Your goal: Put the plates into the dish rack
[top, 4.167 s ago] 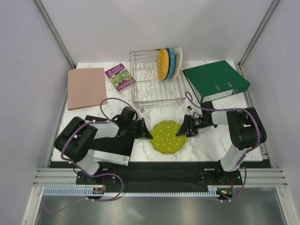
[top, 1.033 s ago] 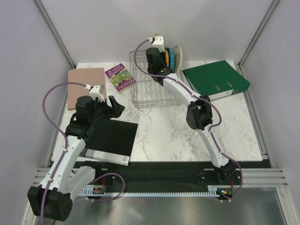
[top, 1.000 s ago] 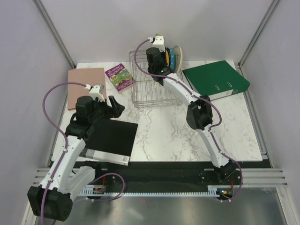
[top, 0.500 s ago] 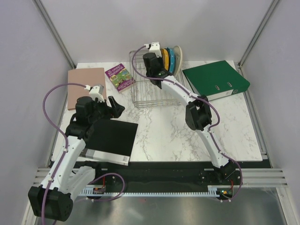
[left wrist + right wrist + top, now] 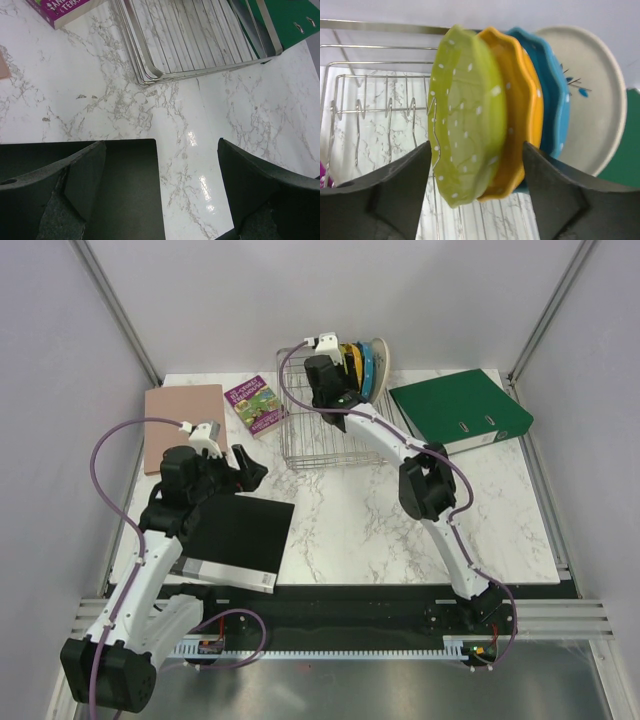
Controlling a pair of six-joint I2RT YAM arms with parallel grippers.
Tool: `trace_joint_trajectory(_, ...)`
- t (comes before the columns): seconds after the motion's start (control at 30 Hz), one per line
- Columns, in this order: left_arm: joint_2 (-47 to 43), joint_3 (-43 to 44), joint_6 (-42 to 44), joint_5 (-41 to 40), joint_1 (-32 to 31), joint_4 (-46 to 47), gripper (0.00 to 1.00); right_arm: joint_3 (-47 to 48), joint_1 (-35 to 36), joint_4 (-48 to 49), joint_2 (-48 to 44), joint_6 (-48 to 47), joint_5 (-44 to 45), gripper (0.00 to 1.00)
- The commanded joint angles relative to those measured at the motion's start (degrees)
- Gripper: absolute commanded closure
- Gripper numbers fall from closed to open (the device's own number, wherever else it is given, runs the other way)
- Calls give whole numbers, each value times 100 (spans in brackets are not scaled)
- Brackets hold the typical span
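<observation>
Four plates stand on edge side by side at the far right end of the dish rack (image 5: 330, 435): green (image 5: 465, 120), orange (image 5: 517, 110), blue (image 5: 551, 100) and the larger cream one (image 5: 597, 105). My right gripper (image 5: 476, 150) is open. Its fingers flank the lower rims of the green and orange plates with a gap on each side, touching neither. In the top view it hovers over the rack's back right part (image 5: 338, 365). My left gripper (image 5: 255, 468) is raised over the table's left side, open and empty (image 5: 161, 150). The rack's front edge (image 5: 200, 45) lies ahead of it.
A black binder (image 5: 235, 540) lies under my left gripper at the near left. A pink board (image 5: 185, 425) and a purple book (image 5: 255, 405) lie left of the rack. A green binder (image 5: 460, 412) lies to its right.
My right gripper has opened and let go of the green plate, which now stands in the rack beside the orange one. The gripper has moved up and back to the rack. My left gripper opened fully.
</observation>
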Motion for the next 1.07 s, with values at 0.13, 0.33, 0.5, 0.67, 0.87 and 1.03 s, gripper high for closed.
trace_joint_trajectory(0.13, 251, 313, 74, 50, 41, 524, 0, -1224, 456, 409, -2170, -817, -320, 2)
trace_joint_trajectory(0.33, 401, 655, 644, -144, 41, 919, 0, -2683, 765, 277, -3568, -1082, 56, 2)
trace_joint_trajectory(0.5, 462, 1068, 1330, -214, 41, 911, 0, -3757, 765, 224, -4554, -1459, 321, 2)
trace_joint_trajectory(0.67, 550, 1429, 1841, -240, 41, 823, 0, -4952, 765, 224, -5635, -1890, 786, 2)
trace_joint_trajectory(0.87, 621, 1746, 2166, -223, 41, 613, 0, -6236, 730, 136, -6699, -2048, 1077, 2)
trace_joint_trajectory(1.03, 533, 1878, 2289, -223, 41, 349, 0, -6720, 581, -197, -7175, -1768, 1042, 2)
